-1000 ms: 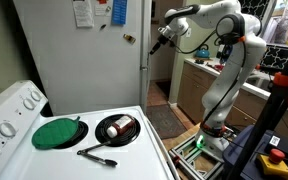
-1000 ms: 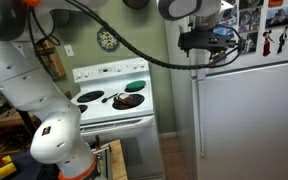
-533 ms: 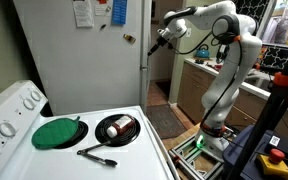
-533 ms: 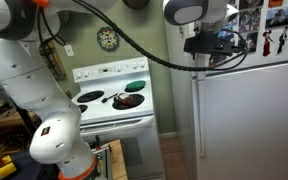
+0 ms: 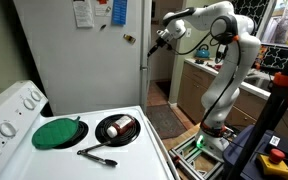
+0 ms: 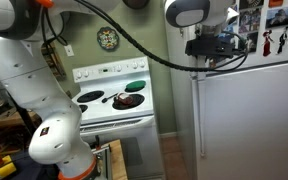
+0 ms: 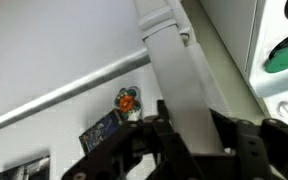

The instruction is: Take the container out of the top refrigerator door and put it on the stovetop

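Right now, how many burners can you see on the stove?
4: one under the green disc, one under the bottle beside it, two on the other side. The fourth is partly hidden.

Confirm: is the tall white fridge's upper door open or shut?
Slightly open: upper door pulled out past lower door; gripper straddles its handle.

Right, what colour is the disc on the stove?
The disc is green; clearest in an exterior view.
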Controlling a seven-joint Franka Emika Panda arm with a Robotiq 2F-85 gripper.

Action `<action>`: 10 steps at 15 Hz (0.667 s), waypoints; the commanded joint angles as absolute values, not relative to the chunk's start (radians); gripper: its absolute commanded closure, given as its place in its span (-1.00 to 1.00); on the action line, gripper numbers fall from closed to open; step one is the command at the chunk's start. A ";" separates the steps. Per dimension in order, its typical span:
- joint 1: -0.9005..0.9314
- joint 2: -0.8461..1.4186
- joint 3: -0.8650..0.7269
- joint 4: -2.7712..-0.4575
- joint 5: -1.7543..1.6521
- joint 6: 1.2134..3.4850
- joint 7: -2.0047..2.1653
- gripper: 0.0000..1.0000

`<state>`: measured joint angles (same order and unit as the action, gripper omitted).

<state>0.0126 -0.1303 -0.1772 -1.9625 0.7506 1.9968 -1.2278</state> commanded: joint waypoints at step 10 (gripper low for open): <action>-0.092 -0.136 -0.215 -1.929 0.658 1.964 -1.248 0.84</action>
